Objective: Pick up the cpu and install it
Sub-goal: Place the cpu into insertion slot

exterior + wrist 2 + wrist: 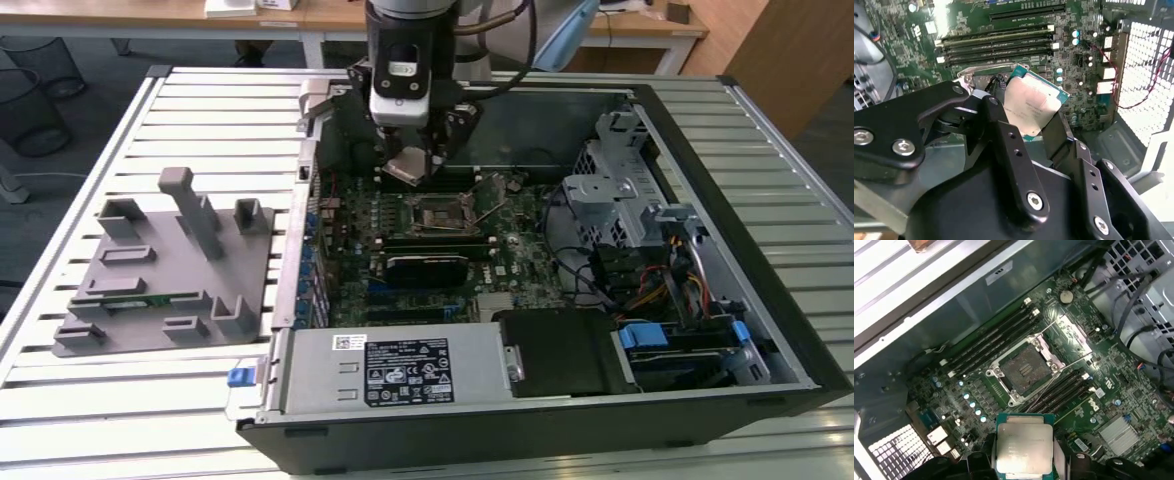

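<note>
Slatted metal counter (pixel 200 100), beneath everything and reaching well out past the end effector (pixel 1029 127) on all sides. Open computer case (pixel 761 250), lying flat on the counter, directly under the end effector. Grey moulded fixture (pixel 147 265), on the counter outside the case, well apart from the end effector toward the exterior view's left. Green motherboard (pixel 521 250), on the case floor below the end effector. Socket (pixel 1023 367), on the motherboard, below the end effector and a little off to one side; empty, contact field bare, retention frame (pixel 1074 335) swung open beside it. End effector about half closed, black fingers (pixel 1004 135) clamped on opposite edges of the cpu (pixel 1030 102). Cpu between the fingertips, metal top outward, tilted, in the air above the board and apart from the socket. Progress, as judged: pickup done; seating in the socket and closing of the frame outstanding.
</note>
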Robot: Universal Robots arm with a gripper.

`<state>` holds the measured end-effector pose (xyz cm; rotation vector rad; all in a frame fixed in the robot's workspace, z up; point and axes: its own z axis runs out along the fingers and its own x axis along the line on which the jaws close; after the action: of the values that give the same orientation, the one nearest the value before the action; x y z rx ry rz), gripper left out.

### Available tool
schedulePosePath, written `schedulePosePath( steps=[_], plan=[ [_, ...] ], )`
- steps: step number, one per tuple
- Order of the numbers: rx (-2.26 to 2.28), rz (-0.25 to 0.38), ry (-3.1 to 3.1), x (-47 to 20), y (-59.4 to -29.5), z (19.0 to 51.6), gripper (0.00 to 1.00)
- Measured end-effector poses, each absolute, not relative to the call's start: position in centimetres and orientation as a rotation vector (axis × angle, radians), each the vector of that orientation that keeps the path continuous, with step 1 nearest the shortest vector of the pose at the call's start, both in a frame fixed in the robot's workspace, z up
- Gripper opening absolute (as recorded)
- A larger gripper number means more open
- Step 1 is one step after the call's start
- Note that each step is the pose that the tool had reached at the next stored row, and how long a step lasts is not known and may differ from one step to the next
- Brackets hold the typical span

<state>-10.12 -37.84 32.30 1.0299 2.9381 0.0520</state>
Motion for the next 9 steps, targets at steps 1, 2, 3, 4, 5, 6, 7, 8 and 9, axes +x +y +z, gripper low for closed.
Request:
schedulePosePath(
  steps=[1, 2, 3, 4, 5, 6, 7, 8, 9],
  plan=[
    [1.051, 0.052, 2.93, -10.11, -37.83, 32.16, 0.54],
    [1.073, 0.051, 2.922, -10.11, -37.83, 32.01, 0.54],
    [1.094, 0.051, 2.914, -10.11, -37.83, 31.88, 0.54],
    [1.114, 0.051, 2.906, -10.11, -37.82, 31.75, 0.54],
    [1.135, 0.05, 2.898, -10.11, -37.82, 31.62, 0.54],
    [1.155, 0.05, 2.89, -10.11, -37.82, 31.49, 0.54],
    [1.176, 0.05, 2.881, -10.11, -37.81, 31.37, 0.54],
    [1.197, 0.049, 2.872, -10.11, -37.81, 31.26, 0.54],
    [1.217, 0.049, 2.863, -10.1, -37.8, 31.16, 0.54]
  ],
)
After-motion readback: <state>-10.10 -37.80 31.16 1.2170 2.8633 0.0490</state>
